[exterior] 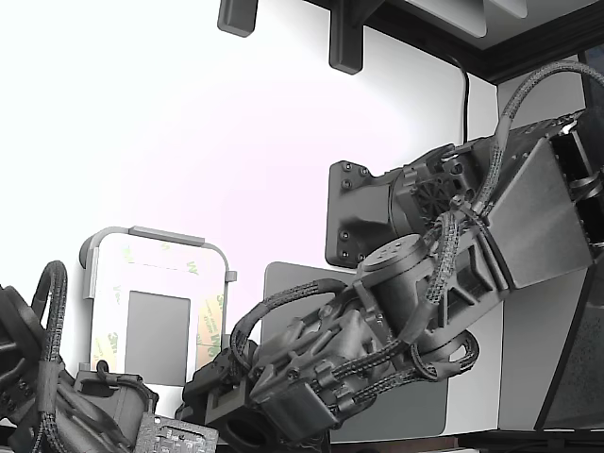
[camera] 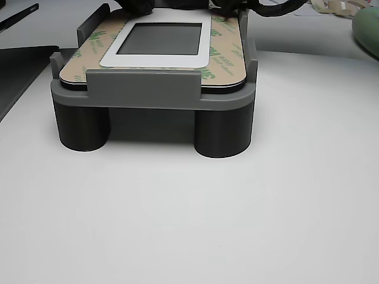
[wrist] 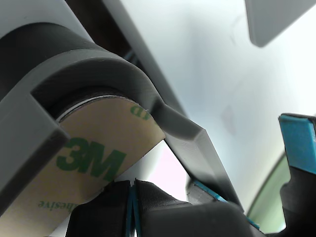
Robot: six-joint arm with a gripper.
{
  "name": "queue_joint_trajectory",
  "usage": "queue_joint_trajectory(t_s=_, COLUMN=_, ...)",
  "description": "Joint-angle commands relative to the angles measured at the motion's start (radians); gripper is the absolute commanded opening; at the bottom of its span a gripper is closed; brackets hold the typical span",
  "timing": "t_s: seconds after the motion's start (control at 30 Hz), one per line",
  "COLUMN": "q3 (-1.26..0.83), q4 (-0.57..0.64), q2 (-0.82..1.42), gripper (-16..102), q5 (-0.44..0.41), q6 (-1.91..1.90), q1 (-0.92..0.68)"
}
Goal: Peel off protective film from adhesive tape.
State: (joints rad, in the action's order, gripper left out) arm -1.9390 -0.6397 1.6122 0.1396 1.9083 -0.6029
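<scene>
The white rounded plate (camera: 155, 60) with a grey square centre lies in a grey fixture (camera: 142, 89). Pale tan protective film (camera: 224, 52) with green logos edges it and lies flat. The adhesive tape is hidden beneath that film. In the exterior view my gripper (exterior: 222, 379) sits at the near right corner of the plate (exterior: 156, 276). The wrist view shows the film (wrist: 98, 148) close up, with my gripper (wrist: 132, 200) shut, its two dark fingers pressed together at the film's edge. Dark gripper parts (camera: 139, 5) show at the plate's far end.
A large grey mat (exterior: 288, 283) lies behind my arm in the exterior view. Another dark arm (exterior: 52, 396) sits at that view's lower left. Loose strips (camera: 331, 7) and a pale green object (camera: 368, 29) lie at the other view's far right, a dark mat (camera: 18, 65) at its left.
</scene>
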Motion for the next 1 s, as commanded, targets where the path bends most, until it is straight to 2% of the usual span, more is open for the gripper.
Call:
queue_joint_trajectory(t_s=0.0, q3=0.017, q4=0.006, q2=0.035, gripper=-11, q5=0.002, q6=-0.002, q1=0.006)
queue_joint_trajectory(t_s=0.97, q3=0.021, q4=-0.021, q2=0.046, gripper=-11, q5=-0.014, q6=0.034, q1=0.009)
